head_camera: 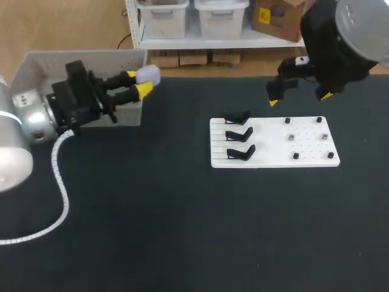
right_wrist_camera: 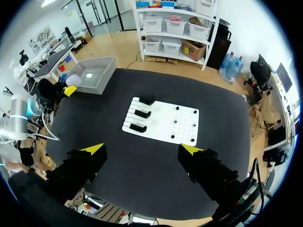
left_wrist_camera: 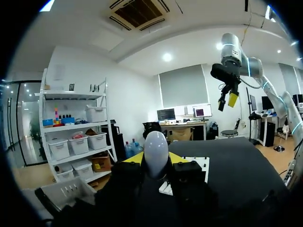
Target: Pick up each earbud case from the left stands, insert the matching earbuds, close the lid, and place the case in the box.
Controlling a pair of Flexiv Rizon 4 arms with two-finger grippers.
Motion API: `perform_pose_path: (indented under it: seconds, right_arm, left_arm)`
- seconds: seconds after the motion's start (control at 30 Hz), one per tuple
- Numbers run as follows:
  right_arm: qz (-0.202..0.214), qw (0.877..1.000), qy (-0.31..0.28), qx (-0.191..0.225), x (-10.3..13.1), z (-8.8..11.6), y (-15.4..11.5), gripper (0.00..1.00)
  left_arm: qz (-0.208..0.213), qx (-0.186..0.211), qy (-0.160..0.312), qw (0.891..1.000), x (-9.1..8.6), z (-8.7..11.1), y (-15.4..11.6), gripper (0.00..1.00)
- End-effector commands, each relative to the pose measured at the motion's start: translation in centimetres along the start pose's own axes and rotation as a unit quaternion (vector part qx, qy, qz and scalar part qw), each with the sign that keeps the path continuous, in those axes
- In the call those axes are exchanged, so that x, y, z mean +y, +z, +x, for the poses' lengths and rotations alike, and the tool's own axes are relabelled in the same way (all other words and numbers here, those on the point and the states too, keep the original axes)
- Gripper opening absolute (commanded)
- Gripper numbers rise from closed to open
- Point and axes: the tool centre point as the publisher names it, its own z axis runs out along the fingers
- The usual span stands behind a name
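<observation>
Holding a pale earbud case (head_camera: 149, 75), left tool (head_camera: 141, 84) clenched on it by the box (head_camera: 36, 64) corner, upper left | right tool (head_camera: 299, 98) released, fingers spread, upper right over white board (head_camera: 273, 149) | three black stands (head_camera: 239, 135) on board's left half

A table (head_camera: 182, 231) with a matte, near-black top fills the scene from the near edge to the far edge. A white rectangular board (head_camera: 273, 149) lies flat on its right half, closer to the far side than the near one, with its long sides running left to right. Thin parallel grooves line the board's left part. The right part carries a grid of tiny holes. Four small black knobs (head_camera: 287, 120) stand there as the corners of a rectangle, with two small grey studs (head_camera: 291, 137) in a row between them.
</observation>
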Motion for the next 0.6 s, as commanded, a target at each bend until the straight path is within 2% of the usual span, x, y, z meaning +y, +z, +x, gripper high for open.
perform_pose_path:
  seconds: [0.03,0.3,0.47,0.6]
  right_arm:
    - [0.0,1.0,0.001,-0.024,-0.1,0.3,0.1,1.0]
    - [0.0,1.0,0.001,-0.024,-0.1,0.3,0.1,1.0]
    - [0.0,1.0,0.001,-0.024,-0.1,0.3,0.1,1.0]
    - [0.0,1.0,0.001,-0.024,-0.1,0.3,0.1,1.0]
  left_arm:
    - [-0.197,-0.003,0.021,0.98,2.4,0.5,-2.7,0.0]
    - [-0.3,0.019,0.031,0.953,8.4,2.1,-7.8,0.0]
    - [-0.333,0.056,0.055,0.94,11.9,2.8,-10.1,0.0]
    - [-0.346,0.077,0.059,0.933,14.5,3.4,-11.2,0.0]
